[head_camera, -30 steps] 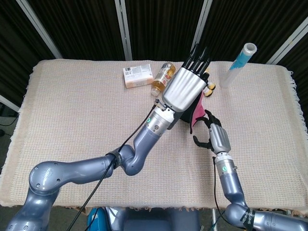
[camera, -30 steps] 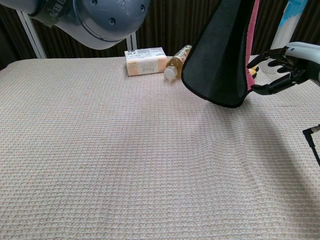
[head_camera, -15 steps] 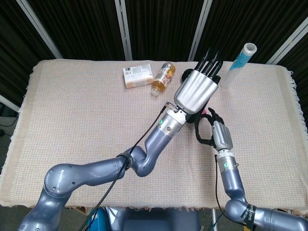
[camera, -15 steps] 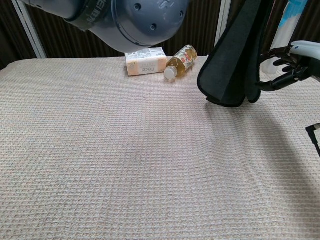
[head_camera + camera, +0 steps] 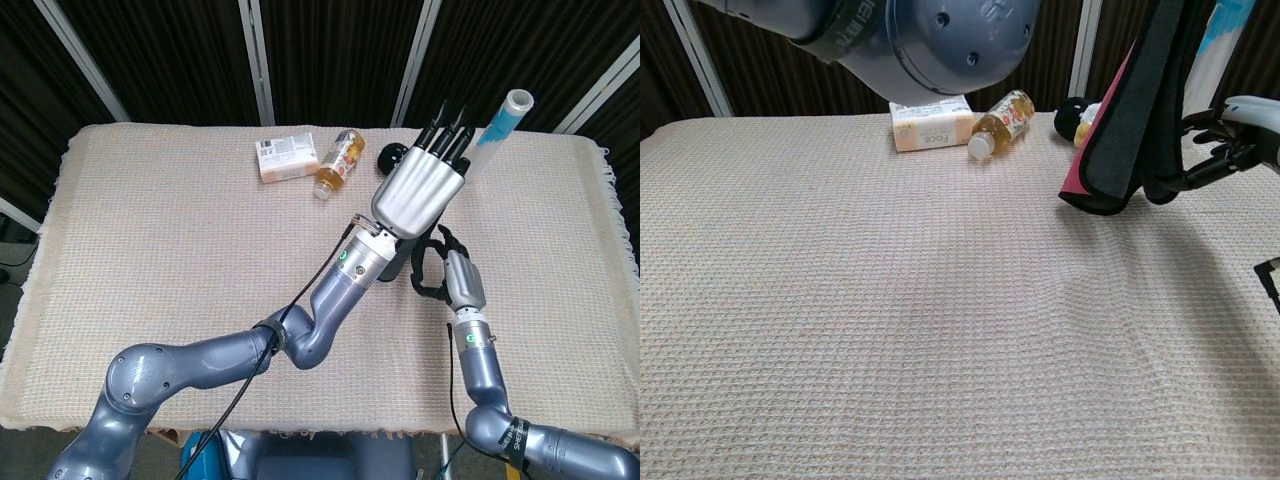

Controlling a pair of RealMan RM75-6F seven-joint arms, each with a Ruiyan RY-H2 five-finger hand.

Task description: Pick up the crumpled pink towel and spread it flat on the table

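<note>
Above tabletop (image 5: pixel 890 300), towel (image 5: pixel 1130 120) hangs from left hand (image 5: pixel 418 190).

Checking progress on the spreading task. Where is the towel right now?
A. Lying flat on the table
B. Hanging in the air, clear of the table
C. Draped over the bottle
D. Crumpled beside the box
B: in the chest view the towel hangs folded above the table, its lower edge not touching the surface.
</note>
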